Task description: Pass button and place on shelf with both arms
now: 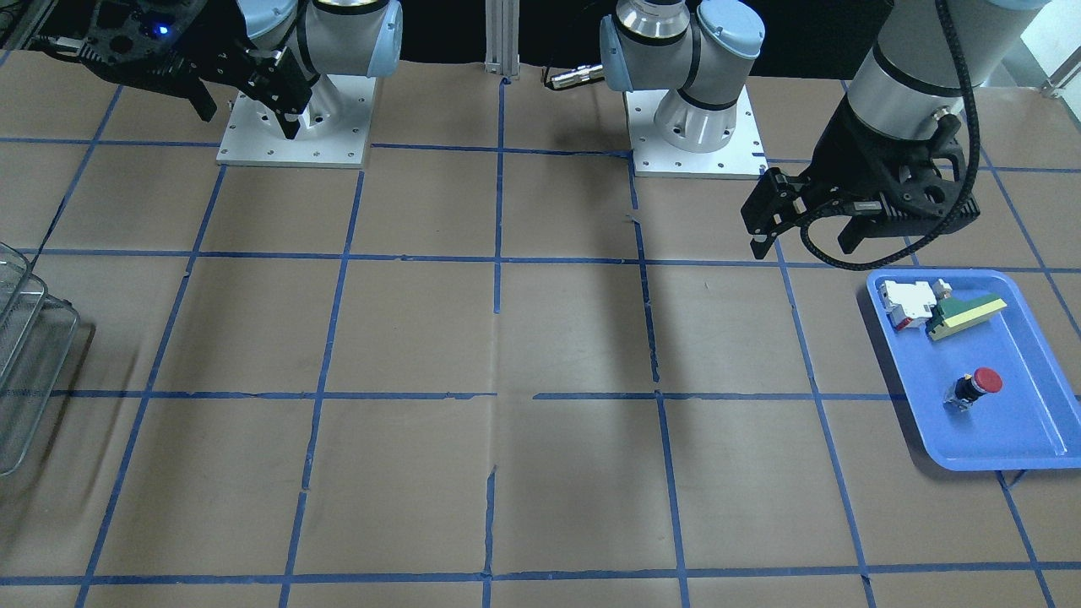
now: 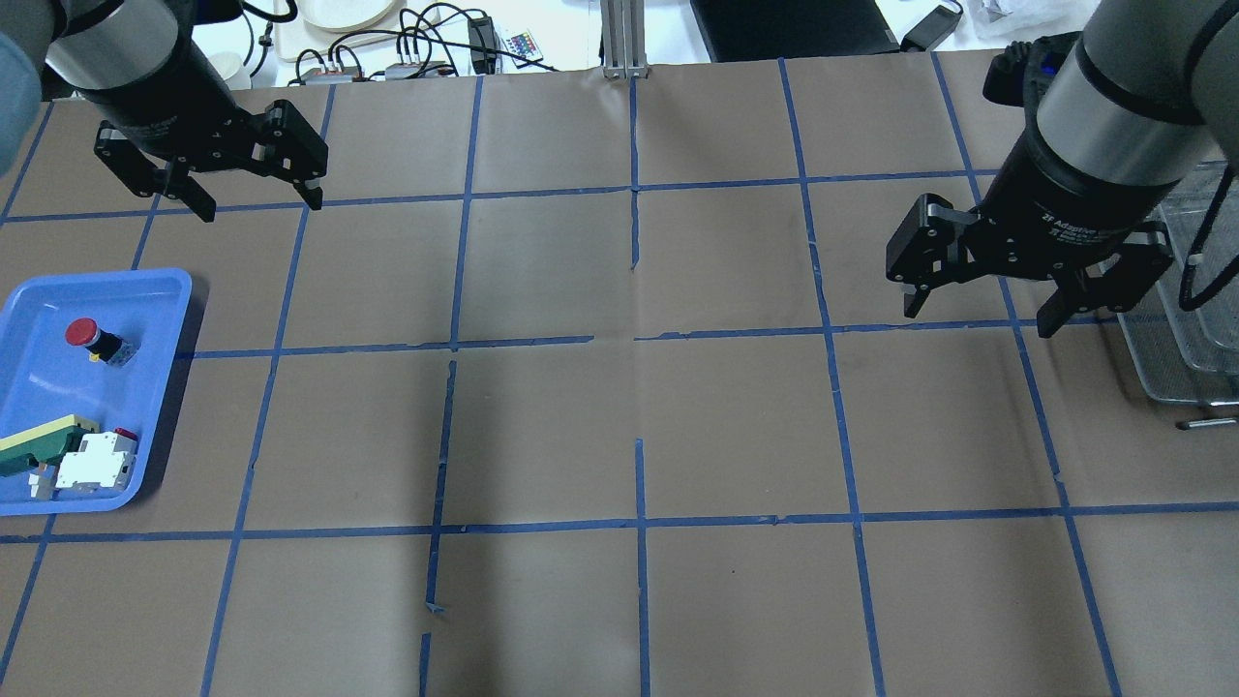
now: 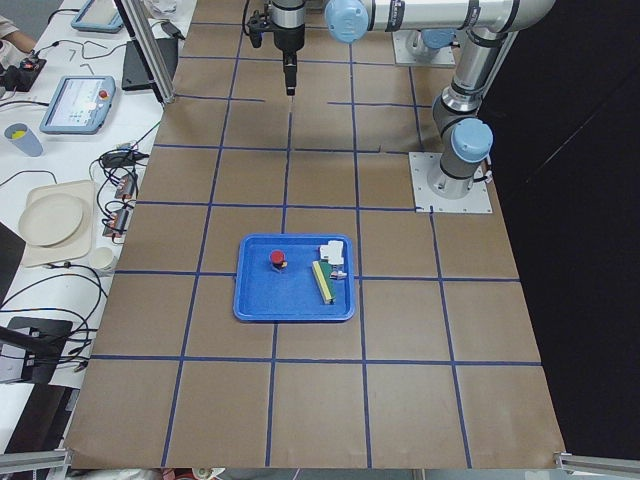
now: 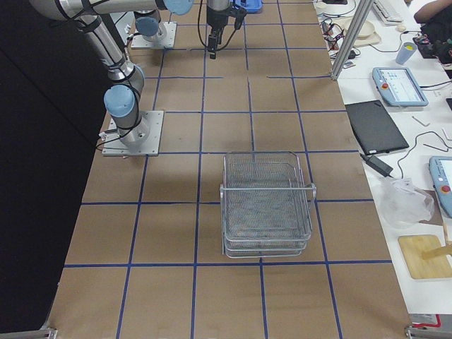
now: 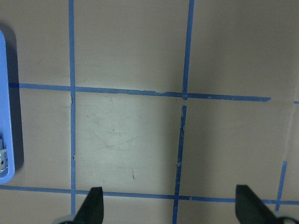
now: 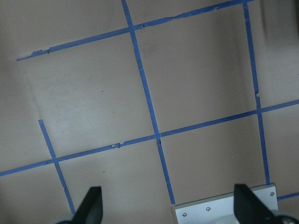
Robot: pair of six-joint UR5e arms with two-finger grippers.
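We saw the button (image 2: 94, 340) standing in the blue tray (image 2: 179, 290), apart from our left gripper (image 2: 259, 208), outward. That gripper hung wide open, empty. Our right gripper (image 2: 980, 319), equally spread and empty, hovered beside the shelf (image 2: 1176, 373).

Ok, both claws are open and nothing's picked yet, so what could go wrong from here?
1. The button seems to stand upright in the blue tray; its round cap may roll or slip as the left claw closes.
2. It is small, so the hand-over to the right claw leaves little to grip; a mid-table drop is possible.
3. The shelf is wire mesh; the button could tip on it.
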